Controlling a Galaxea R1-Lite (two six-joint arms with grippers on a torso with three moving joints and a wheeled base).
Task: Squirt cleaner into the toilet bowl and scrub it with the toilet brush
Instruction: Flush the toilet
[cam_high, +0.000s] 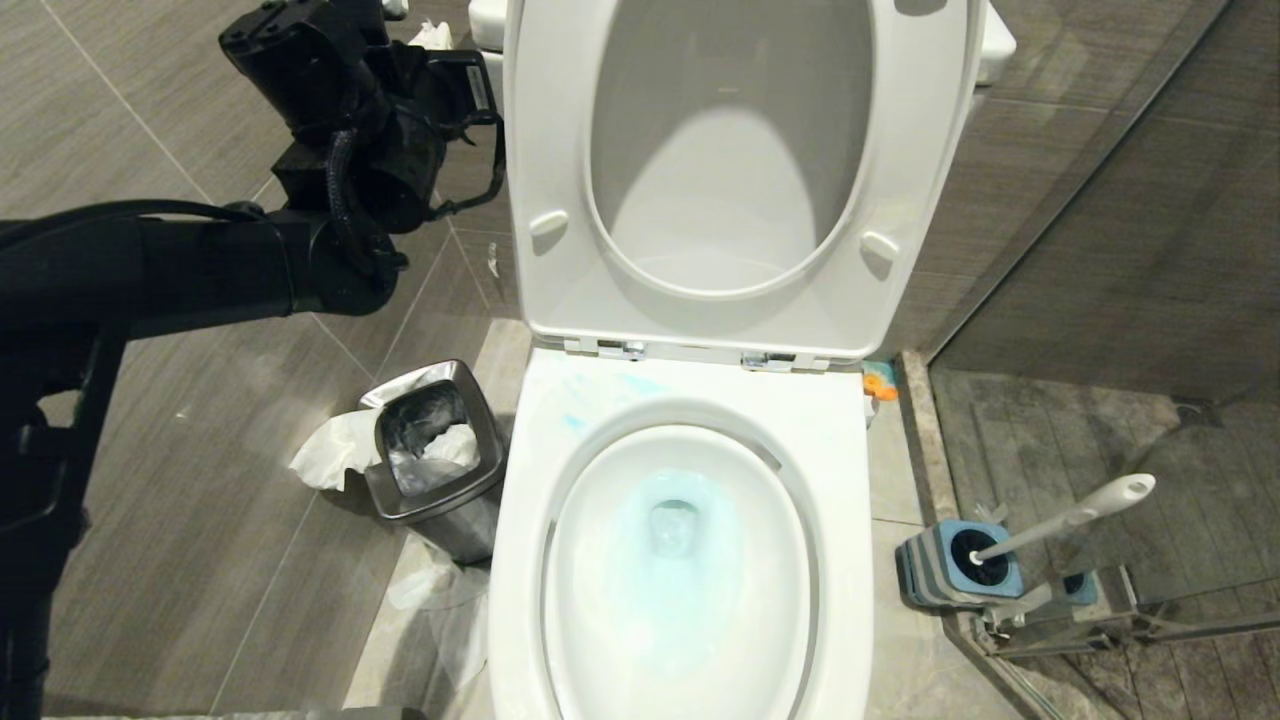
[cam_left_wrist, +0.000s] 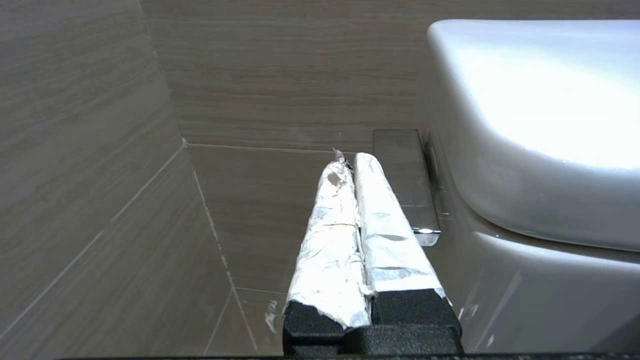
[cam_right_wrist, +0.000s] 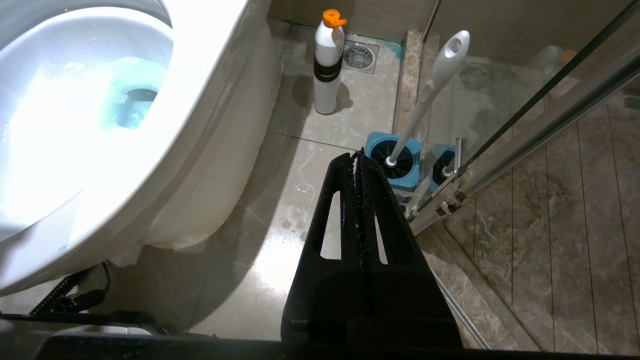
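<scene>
Toilet bowl open, seat and lid raised upright against the cistern. Cleaner present as blue-tinted water in the basin, with pale blue smears on the flat rear rim near the hinges.

Toilet brush seated head-down in a square grey-and-blue holder on the floor, to the robot's right of the bowl, handle leaning away from the bowl toward the glass shower partition. Holder set hard against the partition's metal floor rail; narrow strip of floor between holder and bowl. White cleaner bottle with orange cap standing on the floor behind the brush, close beside the pedestal, near a floor drain.

Left gripper raised at the cistern's left side, foil-wrapped fingers pressed together, holding nothing, tips just beside the chrome flush lever; contact cannot be told. Tiled wall close beyond.

Right gripper low beside the bowl's right flank, black jaws together, empty, pointing toward the brush holder, apart from it.

Steel waste bin with liner just left of the bowl, crumpled white paper on the floor beside it.
</scene>
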